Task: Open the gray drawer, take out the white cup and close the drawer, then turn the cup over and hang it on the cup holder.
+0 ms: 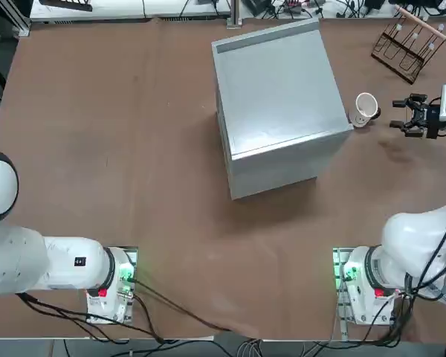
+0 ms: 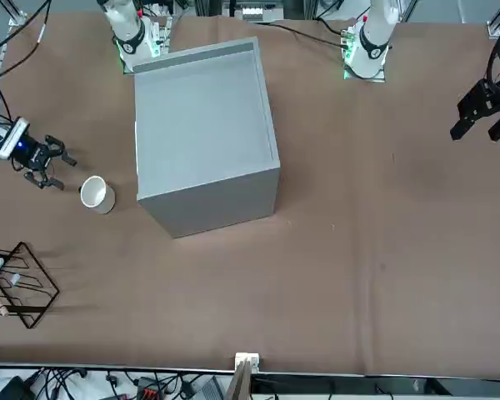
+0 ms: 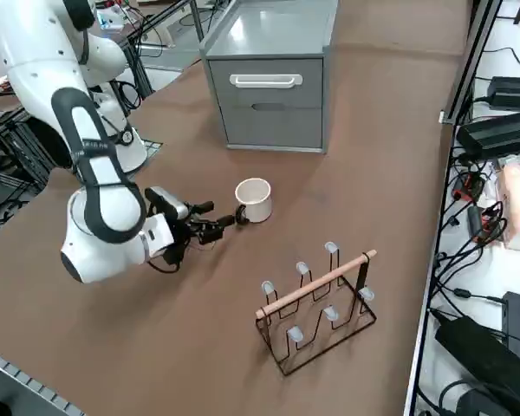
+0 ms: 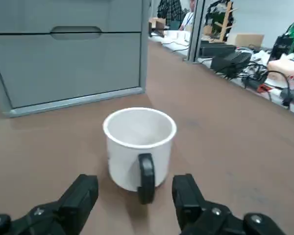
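White cup [image 4: 139,145] stands upright on the table, right pincer [image 4: 136,200] spread wide just beside it.

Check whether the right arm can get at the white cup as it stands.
Probably yes: the right tool is open and level just short of the upright cup, its black handle facing the gap, with nothing between them.

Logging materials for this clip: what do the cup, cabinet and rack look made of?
White cup: glossy ceramic, probably; smooth sheen, dark handle. Gray cabinet: painted sheet metal, going by its flat matte panels. Cup holder: thin dark wire with a light wooden rod.
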